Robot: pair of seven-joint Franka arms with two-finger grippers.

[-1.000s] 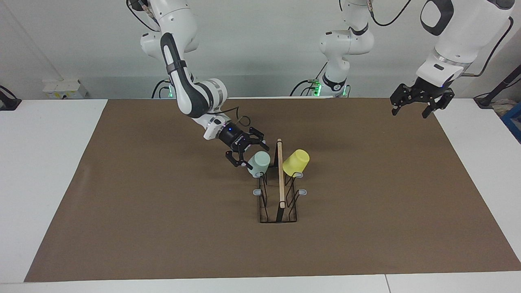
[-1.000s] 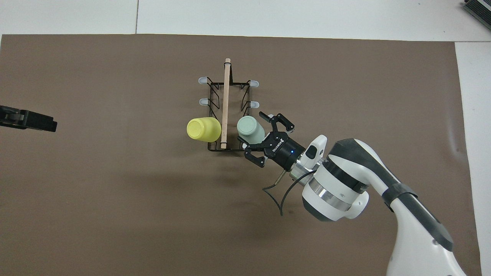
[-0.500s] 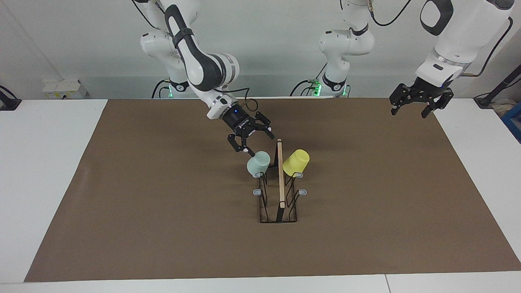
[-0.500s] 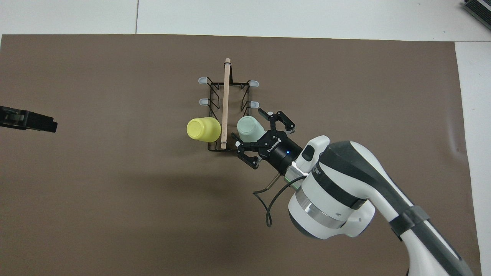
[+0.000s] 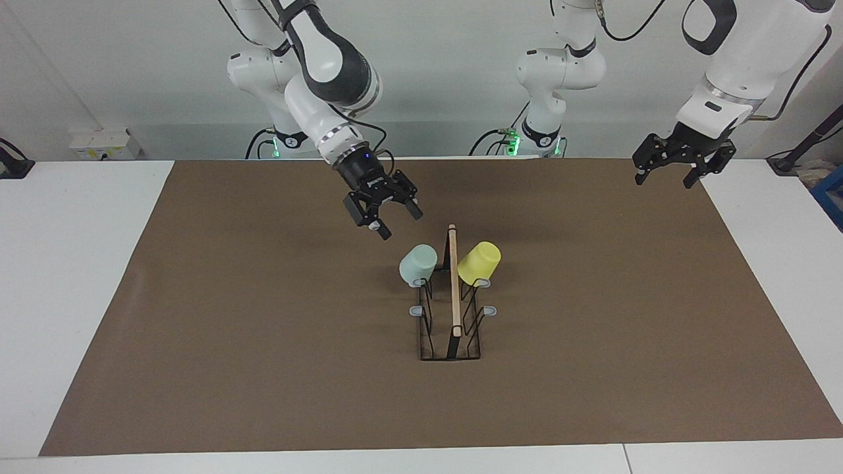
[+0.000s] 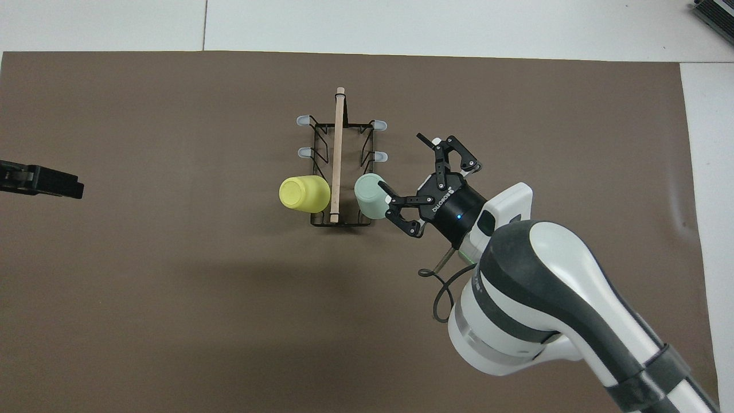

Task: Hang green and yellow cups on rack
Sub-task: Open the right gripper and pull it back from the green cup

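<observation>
Mint green cup, bright yellow cup; black wire rack with pale wood bar, grey prong tips; plain brown mat on white surface.

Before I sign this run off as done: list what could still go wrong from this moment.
1. The green cup sits tilted on its rack prong, with the open right gripper in the air just beside it; a stray sweep might knock it off.
2. The yellow cup also leans outward on its prong, so jolting the rack could tip it.
The left gripper waits open over the mat's edge, posing little risk.
</observation>
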